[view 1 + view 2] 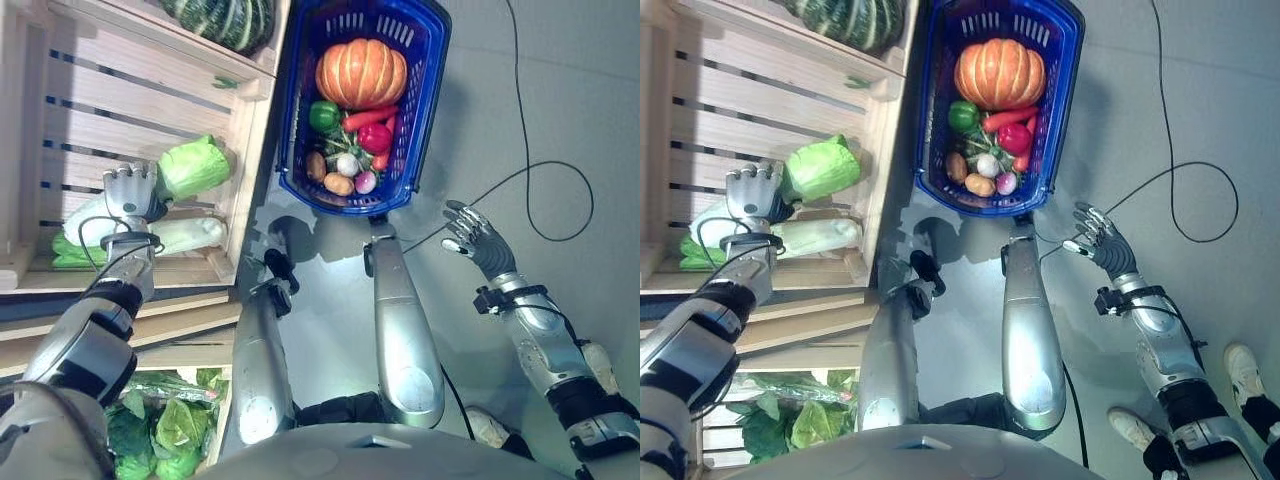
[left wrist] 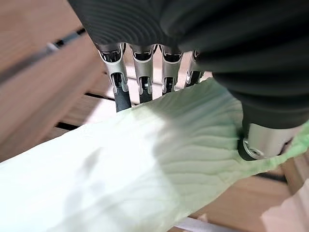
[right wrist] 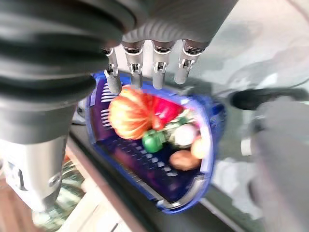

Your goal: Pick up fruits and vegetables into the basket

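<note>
My left hand is inside the wooden crate, over a pale green cabbage. Its fingers run straight down behind the leaf and the thumb rests on the leaf's edge. The cabbage's leafy green end sticks out just right of the hand, and a long white cabbage lies below it. The blue basket stands on the floor holding an orange pumpkin, a green pepper, a red pepper and small roots. My right hand hovers open to the basket's lower right.
A dark striped squash sits in the crate compartment above. A lower crate of leafy greens is near my left side. A person's white shoe stands on the grey floor at the right.
</note>
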You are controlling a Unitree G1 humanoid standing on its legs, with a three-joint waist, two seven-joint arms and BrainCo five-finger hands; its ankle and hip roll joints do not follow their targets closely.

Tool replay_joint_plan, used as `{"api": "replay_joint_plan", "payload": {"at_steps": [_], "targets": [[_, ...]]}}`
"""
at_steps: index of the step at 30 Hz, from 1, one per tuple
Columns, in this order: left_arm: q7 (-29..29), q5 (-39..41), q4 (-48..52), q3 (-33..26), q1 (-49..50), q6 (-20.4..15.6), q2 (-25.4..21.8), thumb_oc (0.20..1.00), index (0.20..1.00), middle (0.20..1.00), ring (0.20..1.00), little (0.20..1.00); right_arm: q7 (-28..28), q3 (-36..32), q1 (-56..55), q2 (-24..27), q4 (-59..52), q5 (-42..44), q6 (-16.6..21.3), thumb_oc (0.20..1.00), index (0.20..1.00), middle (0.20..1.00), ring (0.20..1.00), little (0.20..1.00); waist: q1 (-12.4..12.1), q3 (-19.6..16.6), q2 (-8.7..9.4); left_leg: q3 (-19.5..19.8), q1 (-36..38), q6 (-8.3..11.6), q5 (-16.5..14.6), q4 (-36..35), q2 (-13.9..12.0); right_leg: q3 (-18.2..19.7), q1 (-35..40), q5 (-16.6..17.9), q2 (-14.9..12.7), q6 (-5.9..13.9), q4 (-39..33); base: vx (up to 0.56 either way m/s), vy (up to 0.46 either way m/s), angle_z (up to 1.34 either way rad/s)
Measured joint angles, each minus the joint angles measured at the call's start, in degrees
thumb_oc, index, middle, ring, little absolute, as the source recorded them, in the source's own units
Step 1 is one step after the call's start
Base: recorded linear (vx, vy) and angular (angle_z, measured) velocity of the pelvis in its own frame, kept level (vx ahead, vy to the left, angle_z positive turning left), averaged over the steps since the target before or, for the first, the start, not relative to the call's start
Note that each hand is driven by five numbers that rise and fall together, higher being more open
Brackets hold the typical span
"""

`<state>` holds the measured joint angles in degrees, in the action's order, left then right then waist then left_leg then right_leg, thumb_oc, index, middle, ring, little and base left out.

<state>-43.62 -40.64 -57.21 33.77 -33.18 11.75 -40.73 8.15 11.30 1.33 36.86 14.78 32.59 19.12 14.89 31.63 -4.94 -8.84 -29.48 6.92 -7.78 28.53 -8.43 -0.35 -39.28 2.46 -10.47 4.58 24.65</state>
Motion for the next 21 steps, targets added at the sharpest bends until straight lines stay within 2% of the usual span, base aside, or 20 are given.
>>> {"api": "replay_joint_plan", "payload": {"at_steps": [4,7,11,14,17,21], "targets": [[-2.5,0.2,5.2,-5.4,4.9,-4.9,0.1,0.200,0.200,0.200,0.200,0.200,0.5,-1.7,-1.4,-0.5,-1.6,0.0,0.0,1.000,1.000,1.000,1.000,1.000,-1.5,0.1,0.23,0.5,4.8,0.17,1.3,-4.1,0.7,-1.4,4.4,-0.1,-0.5,-0.08,-1.8,0.01,-0.026,0.13],[-2.9,2.7,13.5,-11.9,12.2,-12.7,0.2,0.200,0.200,0.200,0.200,0.200,0.2,-2.9,-3.6,-0.9,-4.5,-0.2,-0.3,1.000,1.000,1.000,1.000,1.000,-3.3,0.1,0.38,0.7,10.5,0.27,2.4,-7.8,0.9,-2.6,9.9,-0.1,-0.7,-0.07,-4.0,0.03,-0.057,0.08],[-0.4,8.7,27.0,-20.4,22.0,-22.0,1.2,0.200,0.200,0.200,0.200,0.200,-1.1,-5.6,-6.5,-3.1,-9.5,-1.6,-1.5,1.000,1.000,1.000,1.000,1.000,-6.1,0.0,0.59,1.1,14.5,0.25,3.8,-11.5,1.2,-3.8,13.7,-0.3,-0.9,0.23,-6.3,0.06,-0.036,0.11],[4.2,15.3,34.9,-25.3,26.8,-27.7,2.2,0.200,0.200,0.200,0.200,0.200,-2.3,-6.7,-7.2,-4.3,-11.5,-4.7,-3.4,1.000,1.000,1.000,1.000,1.000,-7.9,-0.2,0.69,1.2,17.7,0.32,4.7,-14.2,1.4,-4.3,16.3,-0.3,-1.0,0.30,-7.5,0.10,-0.034,0.05],[10.1,21.5,41.8,-29.4,30.9,-30.8,4.3,0.200,0.200,0.200,0.200,0.200,-2.9,-7.1,-7.8,-4.7,-15.5,-5.7,-5.8,1.000,1.000,1.000,1.000,1.000,-8.6,-1.8,0.85,1.2,20.7,0.34,5.3,-16.9,1.3,-5.2,19.0,-0.3,-0.9,0.33,-9.0,0.10,-0.054,0.05],[16.8,24.8,47.5,-29.6,32.7,-30.7,6.1,0.200,0.200,0.200,0.200,0.200,-3.3,-7.8,-7.1,-5.0,-18.8,-5.8,-8.9,1.000,1.000,1.000,1.000,1.000,-9.3,-7.4,0.90,1.3,23.9,0.61,6.0,-19.7,1.2,-6.2,22.6,0.1,-0.6,0.41,-11.6,0.10,-0.067,0.05]]}}
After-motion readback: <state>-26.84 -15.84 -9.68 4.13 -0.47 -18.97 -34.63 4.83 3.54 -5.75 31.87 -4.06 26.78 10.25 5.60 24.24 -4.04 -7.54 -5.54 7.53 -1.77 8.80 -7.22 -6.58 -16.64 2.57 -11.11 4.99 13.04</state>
